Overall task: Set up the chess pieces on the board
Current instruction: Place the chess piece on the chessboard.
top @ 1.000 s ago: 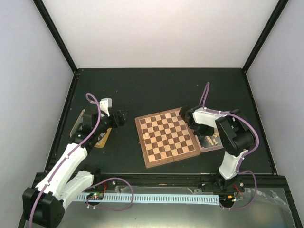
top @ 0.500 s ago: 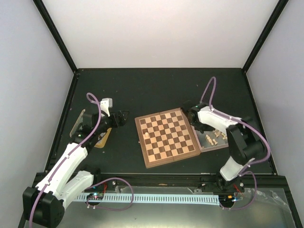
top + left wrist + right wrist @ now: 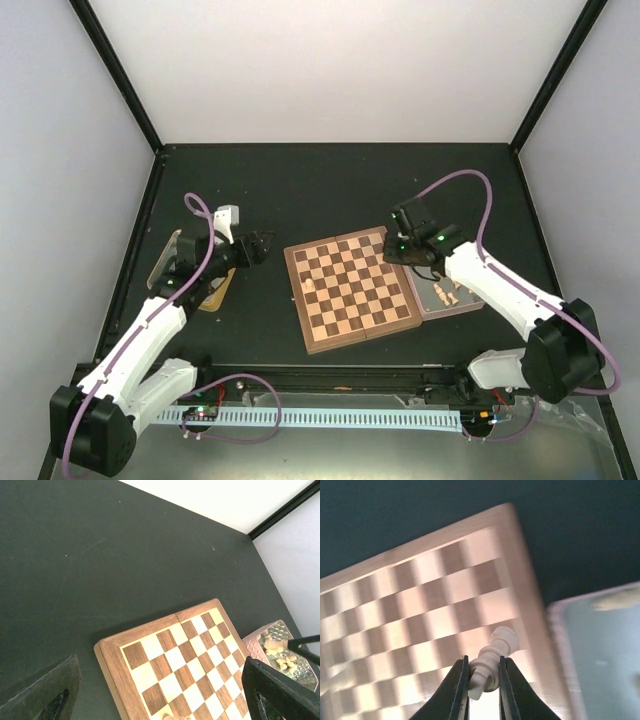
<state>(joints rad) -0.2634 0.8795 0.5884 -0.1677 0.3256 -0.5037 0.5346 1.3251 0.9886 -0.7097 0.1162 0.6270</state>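
Right gripper (image 3: 484, 666): fingers nearly closed, pinching a pale chess piece (image 3: 491, 661) around its upper half.
Held piece, axis: long axis tilted, base pointing up and to the right past the fingertips; its head is between the fingers.
Board (image 3: 435, 610): flat beneath and ahead of the right fingers, with most of its checks spreading to their left.
Board edge: the brown rim runs just right of the held piece's base; the far corner lies ahead of the fingertips.
Tray (image 3: 600, 650): right of the right fingers, beside the board's rim, its edge roughly parallel to that rim.
Spare pale pieces (image 3: 447, 293): lying in the tray, too small to tell how each one points.
Room, right side: dark table (image 3: 395, 510) stretches ahead of the fingertips, past the board's far rim.
Left gripper (image 3: 262, 243): fingers spread wide, nothing between them.
Room, left side: a broad stretch of table lies ahead and to the left of these fingers, up to the wall (image 3: 225, 497); the board's nearest corner sits ahead, between them.
Lone pale piece (image 3: 308, 285): on the board, ahead of the left fingers; posture cannot be told.
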